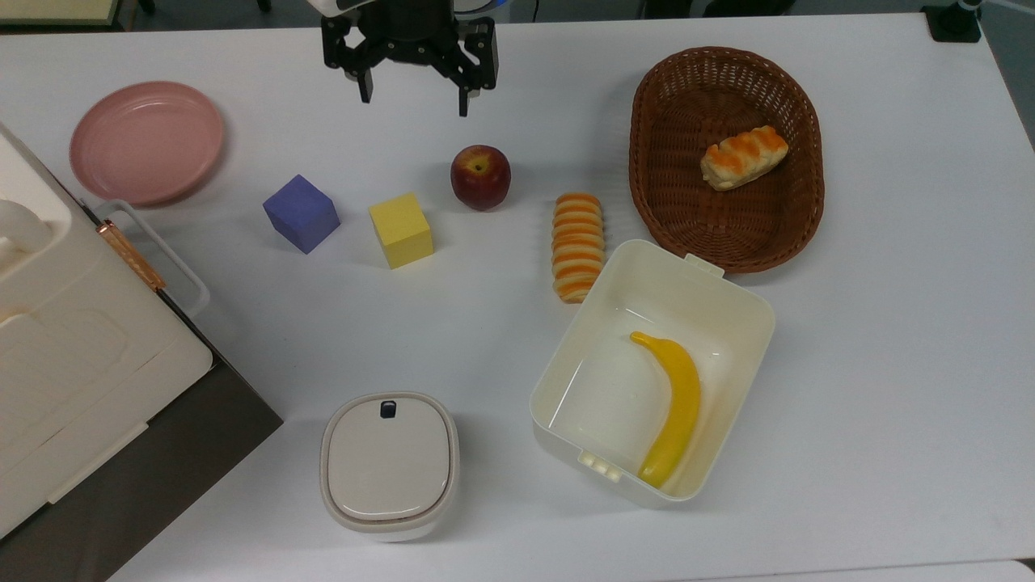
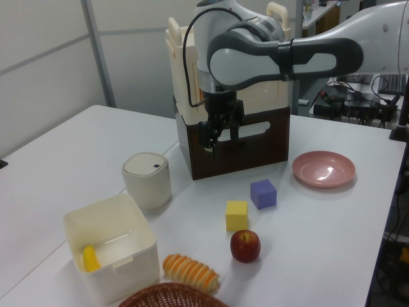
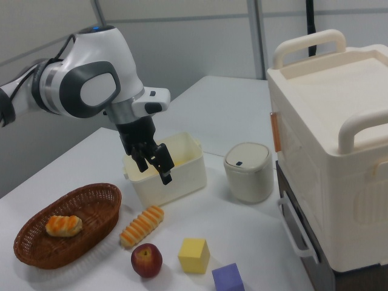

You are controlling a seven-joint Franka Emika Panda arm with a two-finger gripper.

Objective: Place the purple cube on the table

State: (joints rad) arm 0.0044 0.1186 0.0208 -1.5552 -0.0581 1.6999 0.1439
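Note:
The purple cube [image 1: 301, 213] rests flat on the white table [image 1: 889, 339], between the pink plate and the yellow cube [image 1: 400, 229]. It also appears in the left view [image 2: 263, 194] and at the right view's bottom edge [image 3: 228, 279]. My gripper [image 1: 414, 93] hangs high above the table near the top view's upper edge, well away from the cube and beyond the apple. It is open with nothing between the fingers, as also seen in the left view [image 2: 221, 138] and right view [image 3: 155, 171].
A red apple [image 1: 480, 176] and a striped bread [image 1: 576, 246] lie to the top view's right of the cubes. Further right are a wicker basket [image 1: 800, 202] and an open white box [image 1: 566, 364] with a banana. A pink plate [image 1: 146, 141], a lidded canister [image 1: 389, 465] and a large cream case [image 1: 73, 347] stand on the top view's left.

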